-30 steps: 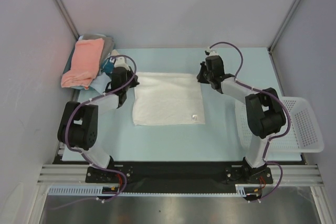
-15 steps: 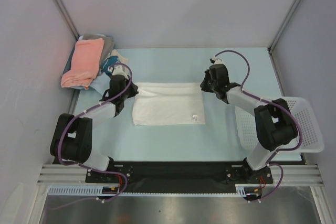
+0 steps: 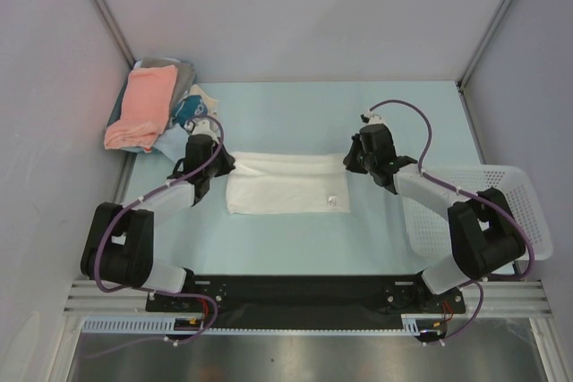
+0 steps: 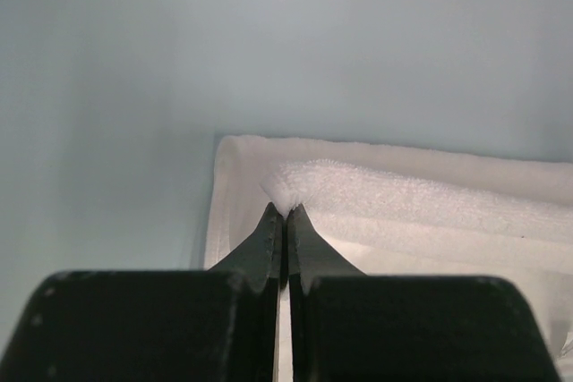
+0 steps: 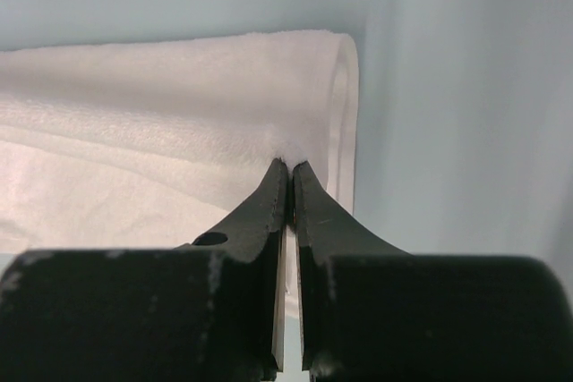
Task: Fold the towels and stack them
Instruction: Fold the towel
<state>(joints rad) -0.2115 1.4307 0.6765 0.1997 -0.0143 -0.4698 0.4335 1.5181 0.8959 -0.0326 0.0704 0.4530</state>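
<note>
The white towel (image 3: 286, 187) lies flat at the table's centre, a wide terry rectangle. Its twelve o'clock edge is doubled over toward six o'clock in a raised, puffy fold.

At ten o'clock sits a loose pile. The salmon-pink towel (image 3: 143, 105) is draped on top, the grey towel (image 3: 170, 65) behind it, and underneath, seemingly, the light blue towel (image 3: 164, 140), mostly hidden.

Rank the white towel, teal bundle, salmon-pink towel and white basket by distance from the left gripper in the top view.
1. white towel, pinched at its left end by the left gripper.
2. teal bundle, just beyond it.
3. salmon-pink towel, atop the far-left pile.
4. white basket, at the right edge.
</note>
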